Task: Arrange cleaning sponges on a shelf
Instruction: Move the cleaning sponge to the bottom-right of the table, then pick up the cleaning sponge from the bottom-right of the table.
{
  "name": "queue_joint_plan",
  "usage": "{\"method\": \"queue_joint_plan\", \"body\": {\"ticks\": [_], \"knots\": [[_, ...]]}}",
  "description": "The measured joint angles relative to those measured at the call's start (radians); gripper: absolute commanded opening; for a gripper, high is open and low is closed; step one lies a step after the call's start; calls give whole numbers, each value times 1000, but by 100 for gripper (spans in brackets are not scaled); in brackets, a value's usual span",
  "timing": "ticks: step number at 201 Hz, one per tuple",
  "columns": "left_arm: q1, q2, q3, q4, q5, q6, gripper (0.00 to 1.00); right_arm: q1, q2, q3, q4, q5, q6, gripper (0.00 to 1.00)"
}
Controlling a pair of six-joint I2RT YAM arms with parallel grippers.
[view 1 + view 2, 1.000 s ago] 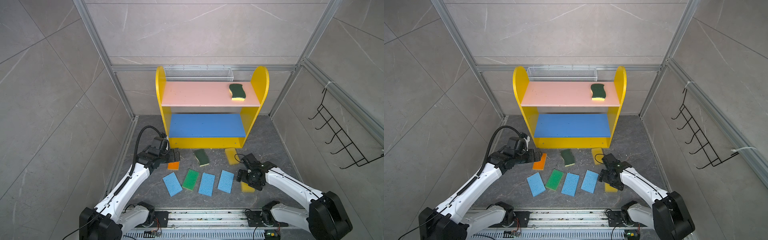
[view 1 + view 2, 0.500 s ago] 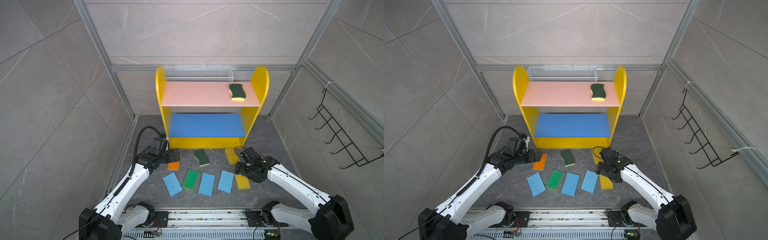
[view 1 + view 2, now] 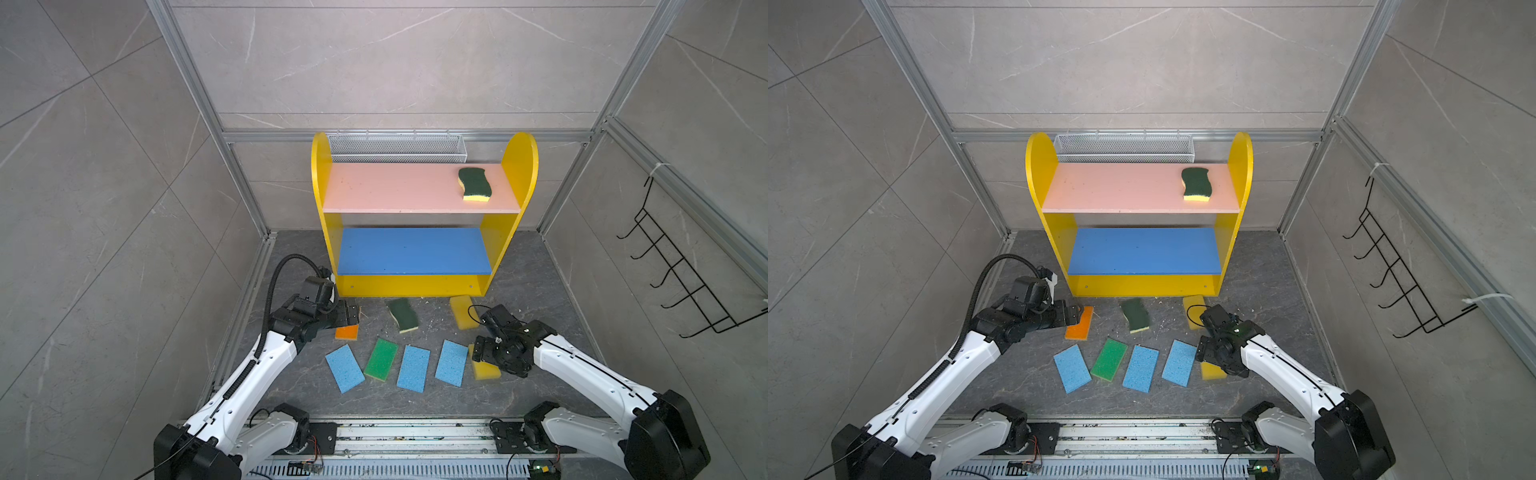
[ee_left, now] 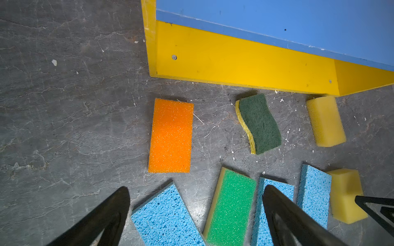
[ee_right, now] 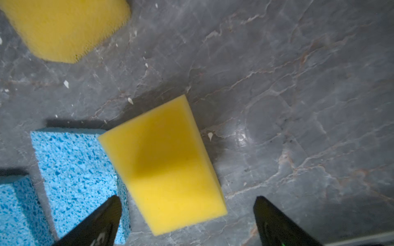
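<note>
The right gripper [image 5: 187,199], wide open and empty, hung just above the plain yellow rectangular foam sponge [image 5: 164,164], whose long axis ran away from it, in line with its jaws. A light blue foam sponge [image 5: 72,166] touched it alongside. Farther ahead stood the yellow shelf [image 3: 415,286]. The left gripper [image 4: 196,188], likewise open and empty, was farther off.

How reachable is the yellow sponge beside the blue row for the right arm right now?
Probably yes. The right gripper is open, directly over the yellow sponge, with nothing on top. One catch: a light blue sponge appears to butt against it, so that finger may land on blue.
</note>
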Motion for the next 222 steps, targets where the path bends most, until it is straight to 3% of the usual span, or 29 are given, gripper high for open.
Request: {"method": "queue_joint_plan", "body": {"ticks": [49,88,167,222], "knots": [[0,4,0,0,0,-2,99,16,-46,-52,62,-47,-8,98],[-2,21,0,0,0,-13,100,63,4,-78,97,-64,-11,98],[-6,16,0,0,0,-17,100,139,95,-62,83,12,5,97],[-6,3,0,-1,0,-17,100,140,117,-56,76,62,37,89]]}}
